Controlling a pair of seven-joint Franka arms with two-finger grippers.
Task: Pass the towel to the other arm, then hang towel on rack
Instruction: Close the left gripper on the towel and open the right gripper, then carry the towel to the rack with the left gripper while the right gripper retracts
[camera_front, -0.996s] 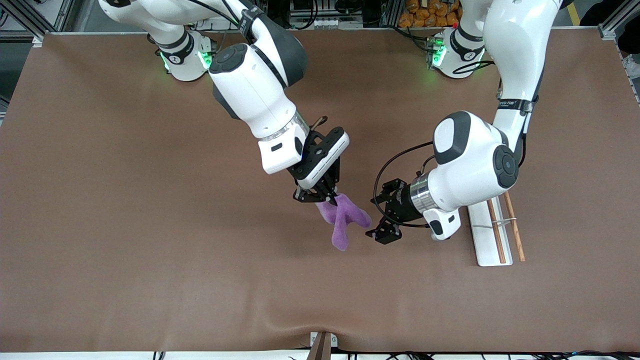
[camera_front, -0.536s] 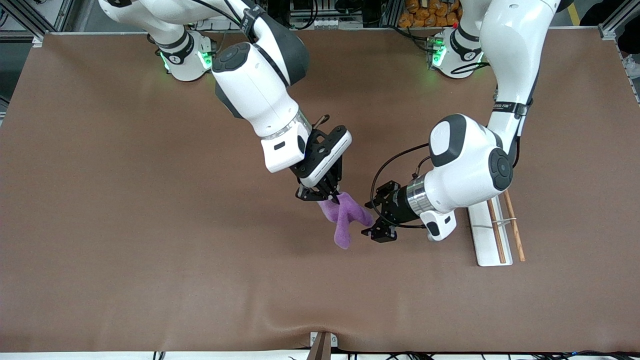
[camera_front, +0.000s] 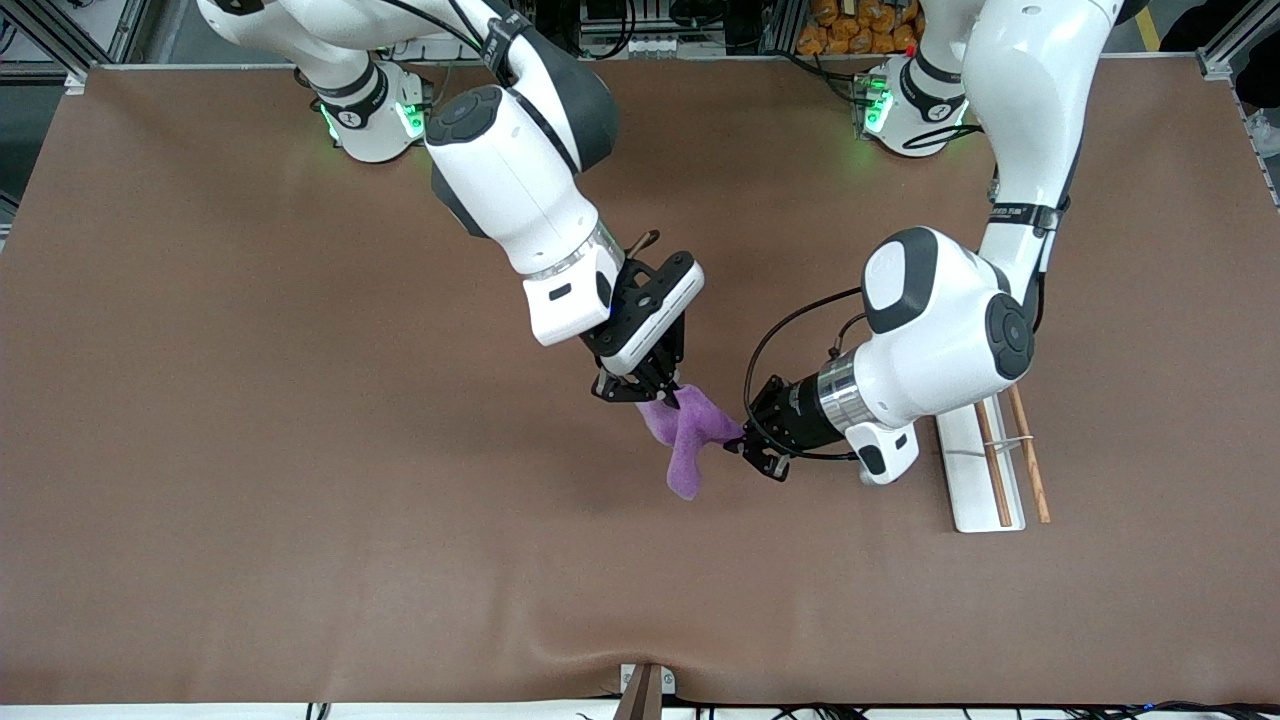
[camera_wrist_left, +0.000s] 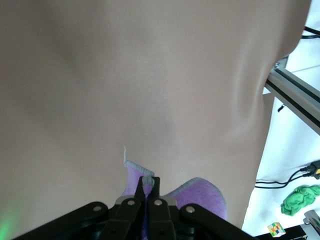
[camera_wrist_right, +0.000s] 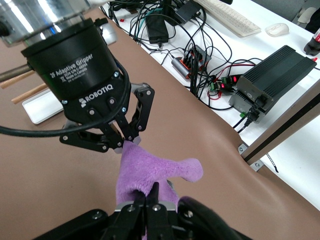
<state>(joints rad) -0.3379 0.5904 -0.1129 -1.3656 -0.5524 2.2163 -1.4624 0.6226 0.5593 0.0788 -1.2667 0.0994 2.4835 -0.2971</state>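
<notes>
The purple towel (camera_front: 688, 445) hangs over the middle of the table, stretched between both grippers. My right gripper (camera_front: 667, 400) is shut on its upper fold, and in the right wrist view that gripper (camera_wrist_right: 151, 191) pinches the fuzzy towel (camera_wrist_right: 150, 167). My left gripper (camera_front: 743, 448) is shut on the towel's corner that points toward the left arm's end; the right wrist view shows it (camera_wrist_right: 127, 143) biting the same cloth. In the left wrist view my left gripper (camera_wrist_left: 148, 183) clamps the towel's pale hem (camera_wrist_left: 200, 192). The rack (camera_front: 975, 480) lies under the left arm's wrist.
The rack's two wooden rods (camera_front: 1028, 460) run along its white base toward the front camera. A clamp (camera_front: 641, 686) sits at the table's front edge. Cables and a black box (camera_wrist_right: 272, 75) lie off the table's edge.
My left gripper moved in toward the towel and shut on its corner. The right arm kept its hold and barely moved.
</notes>
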